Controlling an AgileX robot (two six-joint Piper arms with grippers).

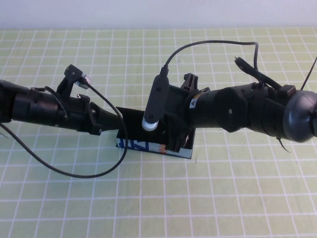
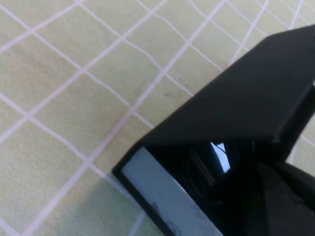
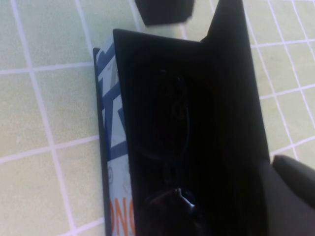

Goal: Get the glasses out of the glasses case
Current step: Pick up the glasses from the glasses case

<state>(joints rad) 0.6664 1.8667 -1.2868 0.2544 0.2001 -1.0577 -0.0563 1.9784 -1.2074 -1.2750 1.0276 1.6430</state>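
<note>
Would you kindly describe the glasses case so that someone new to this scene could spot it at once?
On the green checked tablecloth, look mid-table where the two black arms meet. There sits the glasses case, a rectangular box, the left gripper at its raised black lid and the right gripper, shut, above the case. Its pale side printed in blue, white and orange marks it out.
</note>
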